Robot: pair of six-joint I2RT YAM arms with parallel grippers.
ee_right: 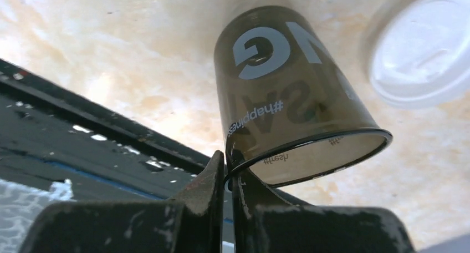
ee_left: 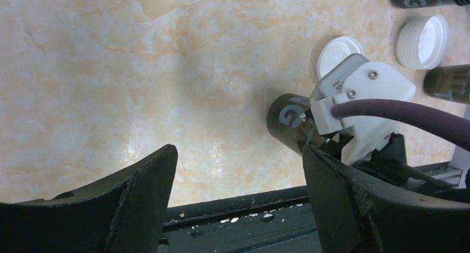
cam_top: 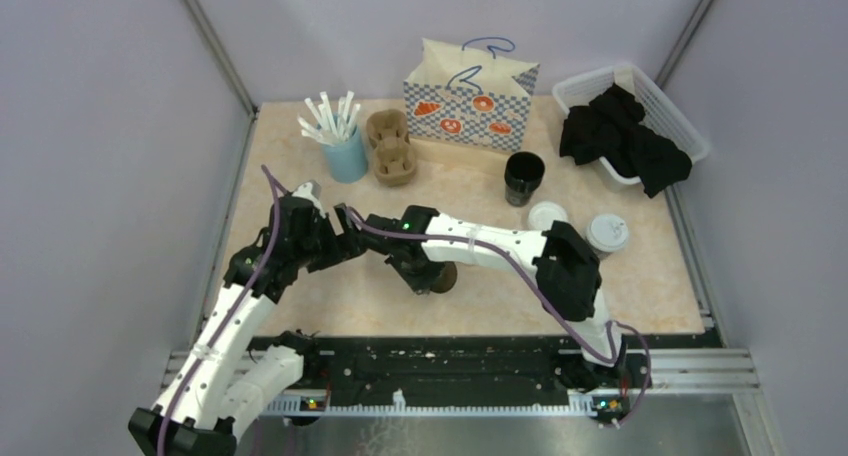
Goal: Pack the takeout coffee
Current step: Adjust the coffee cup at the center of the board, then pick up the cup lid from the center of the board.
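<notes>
The right gripper [ee_right: 227, 165] is pinched tight on the rim of a lidless dark see-through plastic cup [ee_right: 288, 92] near the front edge of the table [ee_right: 83, 42]. A white sip lid [ee_right: 427, 47] lies beside the cup. The left gripper [ee_left: 238, 153] hangs wide open, holding nothing.

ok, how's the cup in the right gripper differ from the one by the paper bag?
The held cup is pinched at its rim by the shut right gripper; the free cup stands upright beside the paper bag. The held cup is toward the table's near edge; the free cup is toward the back. Both are dark and lidless.
</notes>
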